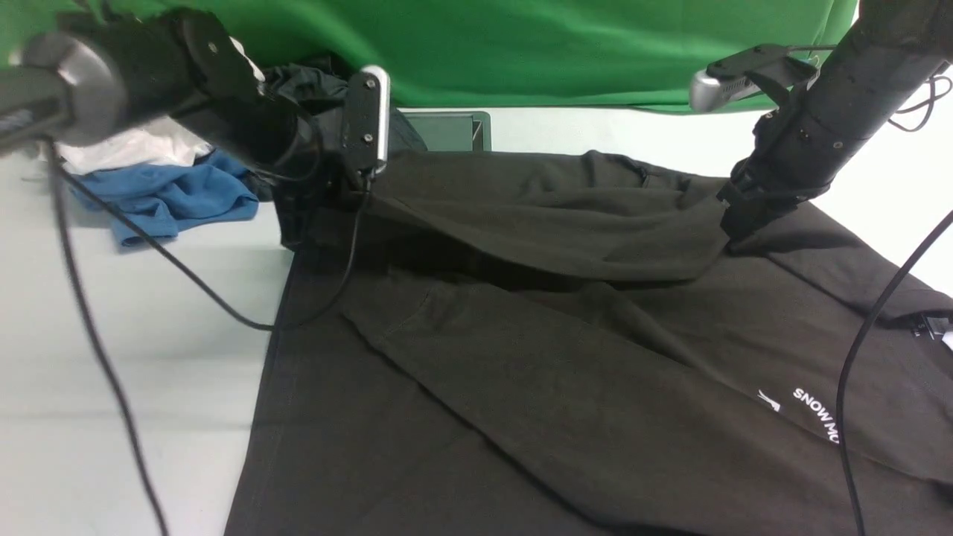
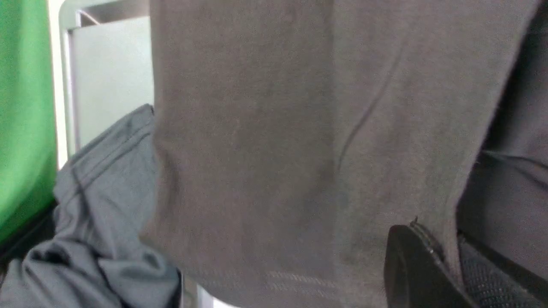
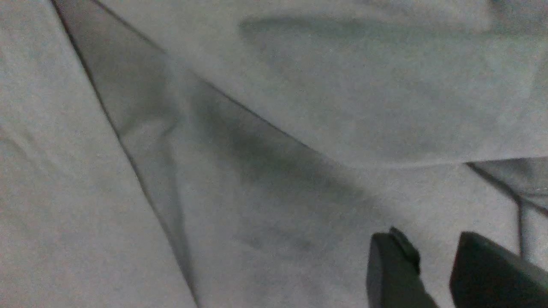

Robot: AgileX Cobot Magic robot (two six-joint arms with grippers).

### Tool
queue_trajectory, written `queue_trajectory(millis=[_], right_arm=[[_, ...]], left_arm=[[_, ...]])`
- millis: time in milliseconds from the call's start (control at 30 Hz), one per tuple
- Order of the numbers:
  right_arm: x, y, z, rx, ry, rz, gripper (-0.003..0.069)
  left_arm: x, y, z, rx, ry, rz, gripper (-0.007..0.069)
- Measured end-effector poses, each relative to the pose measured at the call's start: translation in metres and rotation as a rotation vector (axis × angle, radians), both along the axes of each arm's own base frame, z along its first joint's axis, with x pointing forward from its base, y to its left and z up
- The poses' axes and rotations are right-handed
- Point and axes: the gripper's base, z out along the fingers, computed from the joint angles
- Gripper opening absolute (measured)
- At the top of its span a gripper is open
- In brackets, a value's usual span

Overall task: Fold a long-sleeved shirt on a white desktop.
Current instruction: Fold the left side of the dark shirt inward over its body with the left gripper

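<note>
- The white desktop fills the room's foreground, with a green cloth hung behind it.
- The long-sleeved shirt lies spread over the middle and right of the desktop. Its far edge is raised in a long flap between the two arms, and one sleeve lies slantwise across the body.
- The left gripper is up at the flap's left end. Its wrist view shows the fingers closed on a thickness of shirt cloth.
- The right gripper is up at the flap's right end, its tip well above the desktop. Its fingers stand partly open, and I cannot tell whether they have caught any cloth.
- As I judge it, the step is bringing that far edge over toward the near side. It will go best if both ends travel level and at one pace, with the flap kept lightly taut so the crease comes out straight and the sleeve beneath is not dragged.
- A spare dark grey garment and a blue one sit heaped at the far left, near the lifted edge, so the edge should be kept clear of them.
- A cable from the left arm trails onto the shirt and could snag it.
- The white lettering shows at the near right.
</note>
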Motion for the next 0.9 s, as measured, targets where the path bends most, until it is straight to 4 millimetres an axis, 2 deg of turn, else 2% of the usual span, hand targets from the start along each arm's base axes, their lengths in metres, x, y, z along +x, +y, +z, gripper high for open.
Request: queue_trajectory(millis=[67,267,367,400,433,467,500,533,567,600,633,667,733,800,833,867,900], right_arm=[[0.000,0.000,0.000,0.000,-0.004,-0.001,0.0225],[0.001,0.000,0.000,-0.002,-0.012,0.011,0.0218],[0.001,0.000,0.000,-0.002,-0.014,0.013,0.0217],[0.001,0.000,0.000,-0.002,-0.014,0.014,0.0217],[0.001,0.000,0.000,-0.002,-0.014,0.014,0.0217],[0.001,0.000,0.000,0.000,-0.011,0.015,0.0217],[0.001,0.000,0.000,0.000,-0.011,0.015,0.0217],[0.000,0.000,0.000,-0.002,-0.007,0.016,0.0221],[0.000,0.000,0.000,-0.002,-0.006,0.016,0.0223],[0.000,-0.001,0.000,-0.009,0.000,0.015,0.0234],[0.000,-0.001,0.000,-0.011,0.000,0.013,0.0235],[0.000,-0.002,0.000,-0.018,0.003,0.005,0.0245],[0.000,-0.008,-0.001,-0.028,0.010,-0.032,0.0255],[0.001,-0.015,-0.001,-0.029,0.009,-0.066,0.0259],[0.004,-0.025,0.000,-0.028,0.000,-0.120,0.0265],[0.005,-0.029,0.000,-0.027,-0.006,-0.144,0.0266],[0.008,-0.041,0.000,-0.023,-0.021,-0.205,0.0275]], left_arm=[[-0.013,0.000,0.000,0.030,0.030,-0.023,0.0026],[-0.039,-0.005,-0.033,0.066,0.131,-0.033,0.0062],[-0.048,-0.003,-0.045,0.061,0.187,0.014,0.0165],[-0.051,-0.001,-0.049,0.069,0.209,0.036,0.0238],[-0.052,-0.001,-0.049,0.068,0.216,0.046,0.0250],[-0.055,0.001,-0.051,0.077,0.252,0.086,0.0363],[-0.056,0.002,-0.051,0.075,0.261,0.098,0.0376],[-0.058,0.003,-0.050,0.076,0.284,0.138,0.0481],[-0.058,0.003,-0.050,0.079,0.288,0.141,0.0493],[-0.060,0.005,-0.046,0.089,0.297,0.163,0.0596],[-0.060,0.005,-0.046,0.093,0.297,0.161,0.0605],[-0.062,0.008,-0.041,0.113,0.290,0.177,0.0650],[-0.064,0.011,-0.026,0.121,0.246,0.223,0.0680],[-0.066,0.012,-0.014,0.093,0.214,0.277,0.0681],[-0.068,0.012,0.001,0.039,0.178,0.351,0.0659],[-0.070,0.012,0.006,0.020,0.169,0.372,0.0638],[-0.074,0.010,0.024,-0.063,0.142,0.455,0.0564]])
